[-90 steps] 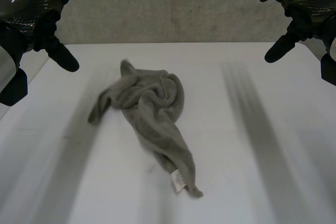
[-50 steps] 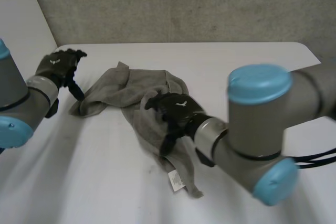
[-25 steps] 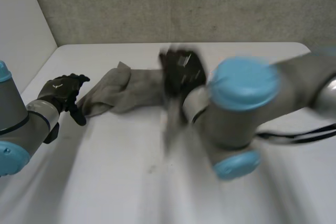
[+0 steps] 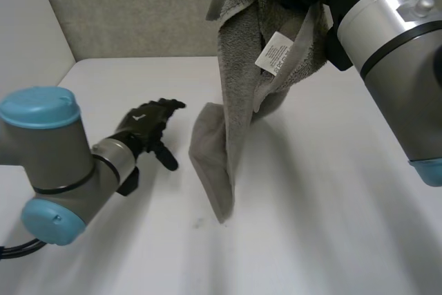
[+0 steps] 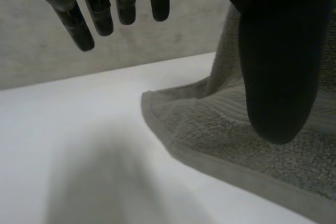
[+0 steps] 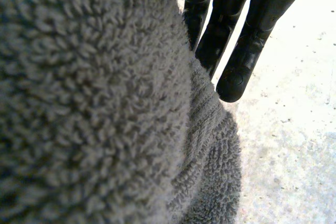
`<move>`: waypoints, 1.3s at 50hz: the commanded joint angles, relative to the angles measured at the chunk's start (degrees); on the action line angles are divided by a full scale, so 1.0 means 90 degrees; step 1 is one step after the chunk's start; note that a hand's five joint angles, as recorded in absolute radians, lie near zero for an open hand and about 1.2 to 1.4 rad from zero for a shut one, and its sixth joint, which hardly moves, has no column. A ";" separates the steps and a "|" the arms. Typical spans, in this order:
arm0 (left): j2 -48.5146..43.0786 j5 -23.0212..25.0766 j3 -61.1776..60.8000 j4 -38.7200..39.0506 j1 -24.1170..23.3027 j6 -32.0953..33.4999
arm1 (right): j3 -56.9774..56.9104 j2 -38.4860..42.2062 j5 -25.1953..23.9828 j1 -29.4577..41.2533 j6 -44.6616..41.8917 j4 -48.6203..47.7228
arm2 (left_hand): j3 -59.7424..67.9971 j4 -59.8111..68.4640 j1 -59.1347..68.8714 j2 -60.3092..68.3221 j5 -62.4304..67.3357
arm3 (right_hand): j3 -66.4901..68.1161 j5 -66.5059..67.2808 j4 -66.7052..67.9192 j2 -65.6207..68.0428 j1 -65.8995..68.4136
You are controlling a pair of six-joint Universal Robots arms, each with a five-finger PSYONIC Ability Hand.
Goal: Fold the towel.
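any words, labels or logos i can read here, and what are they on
White care label sewn to the hanging towel: lines of print, too small to read.
White emblem on the back of the left hand: a small mark, no letters legible.
No other text or numbers can be read.

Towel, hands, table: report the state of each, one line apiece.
Towel: held up, hanging bunched from the right hand, lower end resting on the table.
Right hand: raised, gripping the towel's top.
Left hand: open, low beside the towel's lower edge.
Table: towel's lower end lies on it.
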 commanded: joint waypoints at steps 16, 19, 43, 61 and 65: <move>0.0286 0.0771 -0.0166 -0.0717 -0.0828 -0.3512 | 0.0950 -0.0158 -0.0105 -0.0227 -0.0185 0.0086 | 0.0231 0.0227 0.0188 0.0219 0.0025 | 0.1333 0.2046 0.1295 0.1460 0.2514; 0.0110 0.0771 -0.0050 -0.0707 -0.1004 -0.3826 | 0.1048 -0.0158 -0.0105 -0.0217 -0.0184 0.0057 | 0.0268 0.0264 0.0225 0.0256 0.0062 | 0.1333 0.2046 0.1295 0.1460 0.2514; -0.1326 -0.2217 0.0801 0.0629 -0.1455 -0.3050 | 0.1576 -0.0256 -0.0085 -0.0509 -0.0145 0.0018 | 0.7798 0.7794 0.7755 0.7786 0.7592 | 0.1333 0.2046 0.1295 0.1460 0.2514; 0.0167 -0.1476 0.1045 0.2535 -0.0165 -0.1034 | 0.1566 -0.0109 -0.0242 -0.0676 -0.0097 -0.1633 | 0.7798 0.7794 0.7755 0.7786 0.7592 | 0.1333 0.2046 0.1295 0.1460 0.2514; 0.0392 -0.1338 0.0822 0.2467 -0.0096 -0.1034 | 0.1644 -0.0109 -0.0222 -0.0666 -0.0087 -0.1594 | 0.7798 0.7794 0.7755 0.7786 0.7592 | 0.1333 0.2046 0.1295 0.1460 0.2514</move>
